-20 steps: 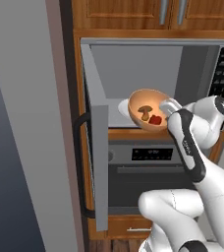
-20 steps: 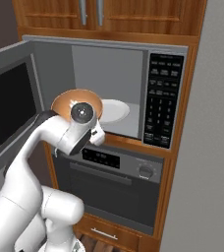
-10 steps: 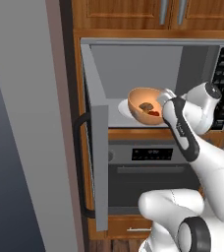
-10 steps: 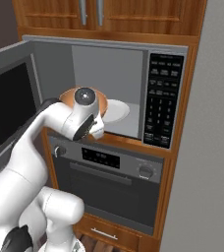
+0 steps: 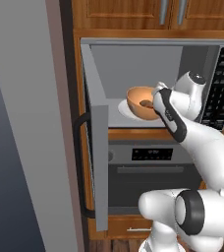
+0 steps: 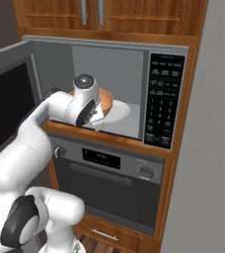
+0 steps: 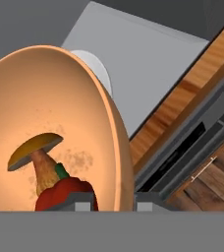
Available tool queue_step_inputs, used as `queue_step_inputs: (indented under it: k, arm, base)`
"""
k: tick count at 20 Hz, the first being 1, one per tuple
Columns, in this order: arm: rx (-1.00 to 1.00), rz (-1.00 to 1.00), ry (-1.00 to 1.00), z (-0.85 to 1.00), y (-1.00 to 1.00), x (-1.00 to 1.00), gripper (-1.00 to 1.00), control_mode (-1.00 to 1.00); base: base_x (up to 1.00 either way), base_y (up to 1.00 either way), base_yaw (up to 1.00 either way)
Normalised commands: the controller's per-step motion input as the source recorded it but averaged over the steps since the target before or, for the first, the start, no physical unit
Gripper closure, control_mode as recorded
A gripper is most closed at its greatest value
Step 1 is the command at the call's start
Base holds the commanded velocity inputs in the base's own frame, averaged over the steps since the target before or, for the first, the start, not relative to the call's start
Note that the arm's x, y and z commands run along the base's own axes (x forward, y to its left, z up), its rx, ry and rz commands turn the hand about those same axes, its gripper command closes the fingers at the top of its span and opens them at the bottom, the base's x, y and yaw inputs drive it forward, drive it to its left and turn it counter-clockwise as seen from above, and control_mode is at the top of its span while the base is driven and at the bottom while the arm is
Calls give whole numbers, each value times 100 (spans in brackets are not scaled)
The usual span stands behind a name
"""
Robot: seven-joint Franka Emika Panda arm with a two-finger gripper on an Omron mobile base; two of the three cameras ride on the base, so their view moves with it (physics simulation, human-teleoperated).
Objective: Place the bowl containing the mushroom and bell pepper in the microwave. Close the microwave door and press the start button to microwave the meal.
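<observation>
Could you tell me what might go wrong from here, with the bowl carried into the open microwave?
The tool pinches only the rim of the bowl, which looks tilted in the hand view, so the mushroom and bell pepper might shift or spill. The bowl hangs above the white turntable; released from there, it could land hard or off centre. On the way out, the arm could clip the microwave door, which stands open beside it.
</observation>
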Motion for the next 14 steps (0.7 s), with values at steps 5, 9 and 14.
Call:
queue_step_inputs:
  k: [5, 9, 14]
  arm:
    - [-5, -10, 1, -6, 0, 41, 100, -100]
    - [-3, -8, 0, -15, -4, 35, 100, -100]
    - [-1, -3, 2, -19, -17, 16, 100, -100]
  base:
    - [0, 0, 0]
    - [0, 0, 0]
    - [0, 0, 0]
